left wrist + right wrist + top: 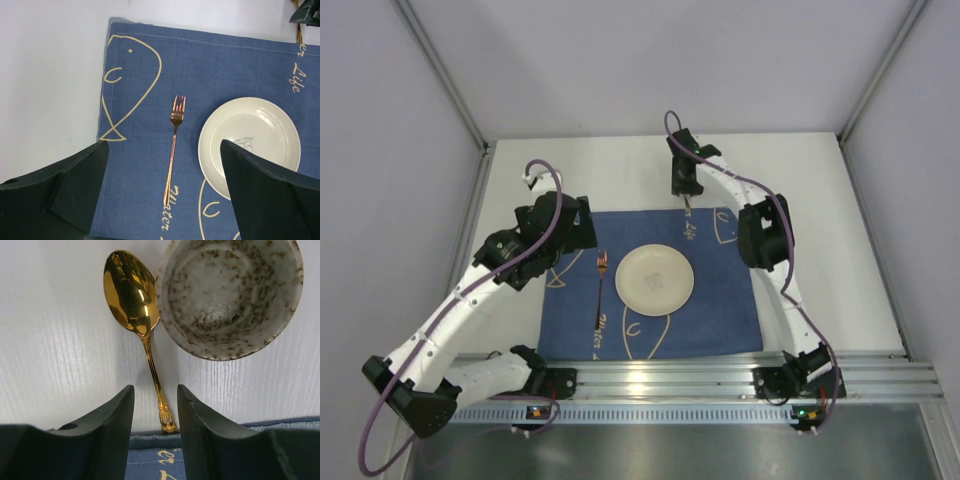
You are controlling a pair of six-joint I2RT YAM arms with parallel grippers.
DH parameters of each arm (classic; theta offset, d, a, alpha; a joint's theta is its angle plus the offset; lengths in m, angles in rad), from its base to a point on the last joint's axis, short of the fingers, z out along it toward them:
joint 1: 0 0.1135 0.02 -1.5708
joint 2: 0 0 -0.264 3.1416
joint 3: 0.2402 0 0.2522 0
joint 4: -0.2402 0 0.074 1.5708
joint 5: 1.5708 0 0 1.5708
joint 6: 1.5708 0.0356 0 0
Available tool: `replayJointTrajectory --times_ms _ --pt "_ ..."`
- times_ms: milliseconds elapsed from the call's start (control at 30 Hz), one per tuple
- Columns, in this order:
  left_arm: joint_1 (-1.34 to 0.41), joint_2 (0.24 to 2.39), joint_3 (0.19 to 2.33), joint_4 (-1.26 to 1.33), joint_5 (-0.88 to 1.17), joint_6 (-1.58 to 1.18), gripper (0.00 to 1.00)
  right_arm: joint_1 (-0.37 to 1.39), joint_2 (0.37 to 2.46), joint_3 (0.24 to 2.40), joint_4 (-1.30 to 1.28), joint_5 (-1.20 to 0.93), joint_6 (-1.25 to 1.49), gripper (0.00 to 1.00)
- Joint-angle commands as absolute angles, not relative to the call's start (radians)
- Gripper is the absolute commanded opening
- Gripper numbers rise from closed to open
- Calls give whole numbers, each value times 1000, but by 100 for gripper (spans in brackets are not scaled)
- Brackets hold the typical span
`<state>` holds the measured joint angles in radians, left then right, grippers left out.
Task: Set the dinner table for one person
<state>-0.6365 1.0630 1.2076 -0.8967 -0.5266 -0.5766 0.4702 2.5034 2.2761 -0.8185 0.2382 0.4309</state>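
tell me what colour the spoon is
Shiny gold: the spoon shows best in the right wrist view.

navy fish-print cloth (720, 300), cream plate (654, 278), gold spoon (131, 292), speckled cup (227, 295)

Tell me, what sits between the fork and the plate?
Nothing but bare blue cloth; the left wrist view shows the fork and plate apart.

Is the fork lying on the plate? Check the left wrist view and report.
No. The fork lies flat on the blue cloth, beside the plate and apart from it.
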Motion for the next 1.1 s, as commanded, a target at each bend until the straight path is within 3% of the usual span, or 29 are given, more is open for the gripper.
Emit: replayJointTrajectory --times_ms 0,167,200,233,300,567,667,800,833,1067 --pt "-609 1060 1207 -839 -508 -549 99 469 2460 2322 -764 232 414 41" --pt "-569 1065 1193 -821 -482 -545 98 471 2563 2420 -859 241 402 40" --pt "-563 1066 1193 -821 -476 -542 98 469 2583 2439 -888 244 397 35" --pt "-555 1066 1192 -816 -469 -541 98 469 2601 2459 -928 248 394 21" --pt "-529 1066 1190 -810 -450 -538 99 476 2622 2453 -949 270 374 16" --pt "-451 1068 1180 -781 -384 -534 98 489 2612 2441 -971 307 351 26" --pt "-445 1071 1180 -778 -376 -537 99 489 2618 2442 -969 304 347 25" --pt "-443 1077 1186 -778 -371 -538 98 482 2623 2441 -963 278 344 11" --pt "-443 1077 1192 -778 -370 -538 99 479 2622 2434 -957 269 347 0" --pt "-442 1115 1252 -787 -365 -508 98 468 2544 2421 -893 255 330 0"
